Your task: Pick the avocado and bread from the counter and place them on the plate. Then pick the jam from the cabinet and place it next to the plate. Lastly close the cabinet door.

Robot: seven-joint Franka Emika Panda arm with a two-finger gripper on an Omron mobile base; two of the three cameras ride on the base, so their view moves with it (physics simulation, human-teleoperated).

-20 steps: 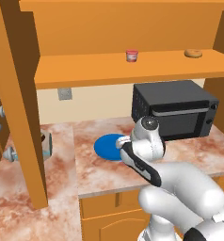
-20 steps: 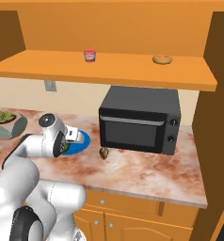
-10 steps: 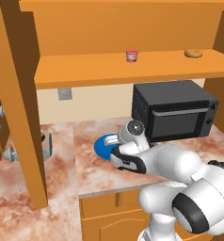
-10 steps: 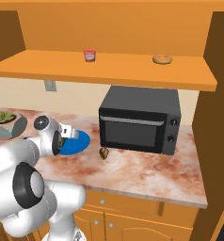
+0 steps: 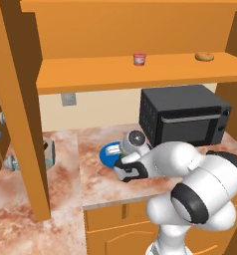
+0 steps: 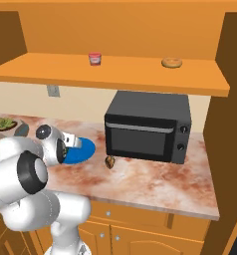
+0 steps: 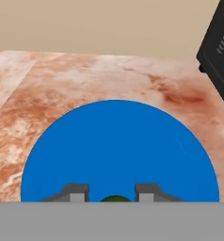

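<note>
Avocado (image 7: 114,198) | pinched between gripper (image 7: 112,193) fingers | above plate (image 7: 118,146)

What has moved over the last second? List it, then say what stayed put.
The arm shifted, its elbow swinging forward toward the counter, away from the cameras, while the gripper kept hanging over the plate, shut on the avocado. Nothing was let go. The bread in front of the microwave, the jam and the doughnut-shaped roll on the shelf stayed where they were.
</note>
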